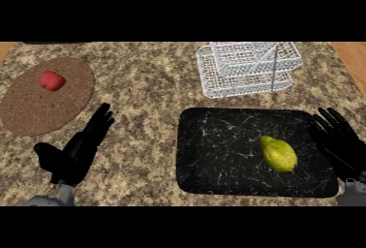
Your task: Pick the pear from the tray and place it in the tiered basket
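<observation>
Pear (278, 153): lying loose on the tray (214, 145), right half
Right hand (342, 143): at tray's right edge, fingers straight, holding nothing
Left hand (79, 147): left of tray, fingers open
Risk: rounded pear probably rolls if nudged
Basket (247, 68): beyond tray, tiers narrow

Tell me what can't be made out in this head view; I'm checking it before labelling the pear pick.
- Right hand: its forearm is cut off by the view's right and lower edges.
- Tiered basket: the white wire tiers overlap from above, so the lower one is partly hidden.
- Pear on the tray: its underside is hidden.
- Red object on the brown mat: too small to identify.
</observation>
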Tool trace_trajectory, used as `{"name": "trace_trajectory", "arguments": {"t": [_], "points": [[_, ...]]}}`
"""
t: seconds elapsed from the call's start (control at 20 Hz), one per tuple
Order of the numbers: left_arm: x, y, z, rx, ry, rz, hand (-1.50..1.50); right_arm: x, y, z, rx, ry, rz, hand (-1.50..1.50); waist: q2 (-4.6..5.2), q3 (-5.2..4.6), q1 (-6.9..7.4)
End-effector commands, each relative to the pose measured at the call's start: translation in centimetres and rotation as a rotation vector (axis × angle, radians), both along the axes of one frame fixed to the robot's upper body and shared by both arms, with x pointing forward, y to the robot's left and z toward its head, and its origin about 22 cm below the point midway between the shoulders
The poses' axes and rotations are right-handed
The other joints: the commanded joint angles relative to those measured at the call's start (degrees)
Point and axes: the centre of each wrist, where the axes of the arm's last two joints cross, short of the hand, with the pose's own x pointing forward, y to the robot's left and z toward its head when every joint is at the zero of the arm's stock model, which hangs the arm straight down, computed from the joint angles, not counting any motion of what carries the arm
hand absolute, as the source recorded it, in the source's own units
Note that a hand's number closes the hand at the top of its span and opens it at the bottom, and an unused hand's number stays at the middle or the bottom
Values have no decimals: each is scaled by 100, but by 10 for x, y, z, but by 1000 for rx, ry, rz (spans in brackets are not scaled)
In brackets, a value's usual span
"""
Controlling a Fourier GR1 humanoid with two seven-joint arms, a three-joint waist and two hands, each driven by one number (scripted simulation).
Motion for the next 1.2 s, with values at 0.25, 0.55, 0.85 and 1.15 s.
{"name": "trace_trajectory", "arguments": {"t": [0.25,0.55,0.85,1.15], "points": [[27,-25,6,-19,67,-30,0,-48,-63,33,-162,-35,293,-150,-63,-19,94],[40,-21,17,-13,62,-14,0,-35,-92,122,-537,154,361,-150,-64,-34,127],[40,-19,12,-15,64,-26,0,-18,-62,178,-708,341,476,-150,-51,-31,200],[50,-20,14,-3,49,-23,0,9,-12,208,-670,389,572,-150,-40,-22,233]]}}
